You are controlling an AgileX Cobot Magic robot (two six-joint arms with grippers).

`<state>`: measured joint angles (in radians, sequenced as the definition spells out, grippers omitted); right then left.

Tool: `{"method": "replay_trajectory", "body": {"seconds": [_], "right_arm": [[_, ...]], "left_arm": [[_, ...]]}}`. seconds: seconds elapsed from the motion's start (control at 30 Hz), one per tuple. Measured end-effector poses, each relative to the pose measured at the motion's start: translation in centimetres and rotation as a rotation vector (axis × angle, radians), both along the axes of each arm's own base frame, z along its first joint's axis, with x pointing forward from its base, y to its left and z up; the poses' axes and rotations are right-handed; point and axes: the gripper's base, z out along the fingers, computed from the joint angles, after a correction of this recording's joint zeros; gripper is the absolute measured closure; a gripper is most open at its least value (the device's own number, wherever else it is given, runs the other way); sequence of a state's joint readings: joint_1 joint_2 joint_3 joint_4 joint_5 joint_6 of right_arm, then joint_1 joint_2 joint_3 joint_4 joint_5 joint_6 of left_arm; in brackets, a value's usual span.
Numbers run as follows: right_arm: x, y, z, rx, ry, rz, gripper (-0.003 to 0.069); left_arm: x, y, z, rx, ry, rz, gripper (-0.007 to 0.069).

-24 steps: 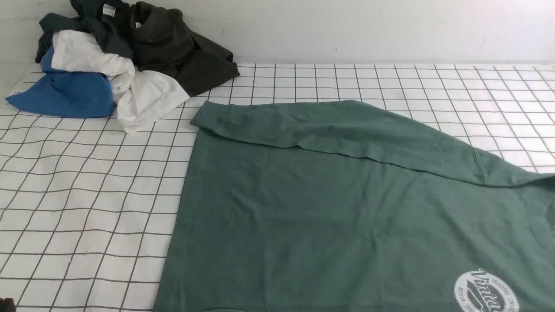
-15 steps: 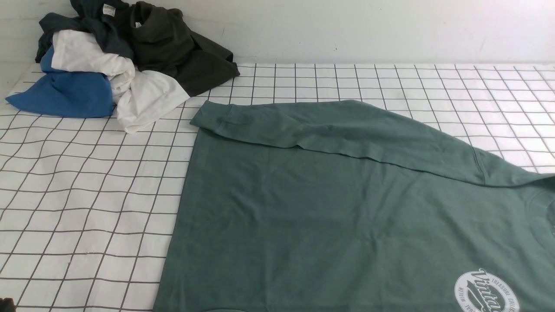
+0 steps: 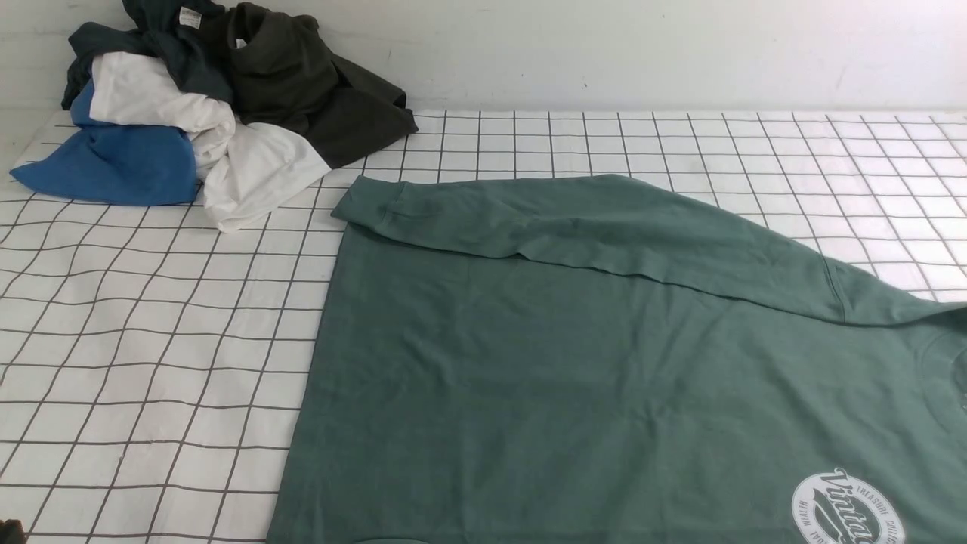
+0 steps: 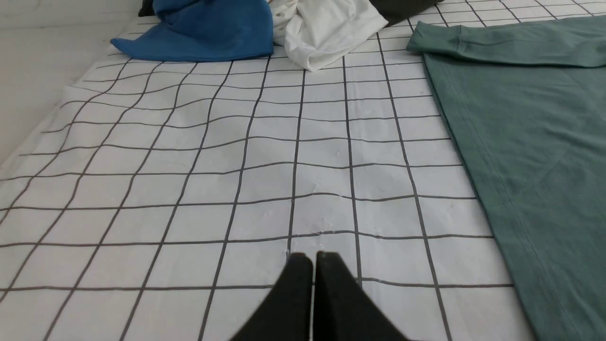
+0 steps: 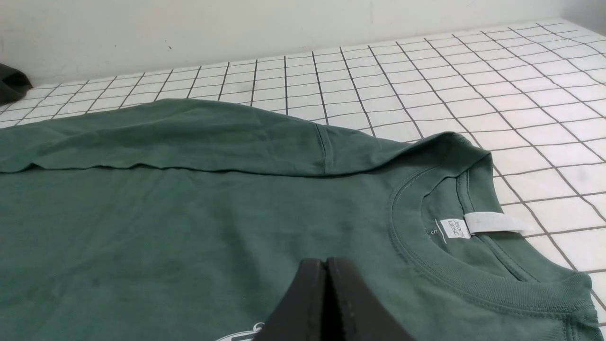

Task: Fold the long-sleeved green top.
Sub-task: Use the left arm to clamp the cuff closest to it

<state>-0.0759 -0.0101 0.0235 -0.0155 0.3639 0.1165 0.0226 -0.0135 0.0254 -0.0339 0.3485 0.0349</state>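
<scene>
The green long-sleeved top (image 3: 604,378) lies flat on the checked cloth, body spread, its far sleeve (image 3: 574,223) folded across the upper edge with the cuff at the left. The white "Vintage" logo (image 3: 846,510) shows at the near right. My left gripper (image 4: 313,258) is shut and empty, over bare checked cloth left of the top's hem edge (image 4: 478,156). My right gripper (image 5: 326,263) is shut and empty, above the top's chest (image 5: 189,227), just short of the collar (image 5: 426,251) with its white neck label (image 5: 492,221).
A heap of clothes sits at the far left corner: a blue garment (image 3: 113,162), a white one (image 3: 227,159), a dark teal one (image 3: 166,38) and a dark olive-black one (image 3: 317,91). The white wall (image 3: 604,45) runs behind the table.
</scene>
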Motion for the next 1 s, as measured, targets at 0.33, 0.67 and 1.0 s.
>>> {"method": "replay_trajectory", "body": {"seconds": [0.33,0.67,1.0], "right_arm": [[0.0,0.0,0.0,0.0,0.0,0.0,0.0673],[0.0,0.0,0.0,-0.004,0.0,0.0,0.0673],[0.01,0.81,0.0,-0.004,0.0,0.149,0.0673]], "left_arm": [[0.0,0.0,0.0,0.0,0.0,0.0,0.0632],[0.0,0.0,0.0,0.0,0.0,0.0,0.0632],[0.0,0.0,0.0,0.0,0.0,0.0,0.0632]]}}
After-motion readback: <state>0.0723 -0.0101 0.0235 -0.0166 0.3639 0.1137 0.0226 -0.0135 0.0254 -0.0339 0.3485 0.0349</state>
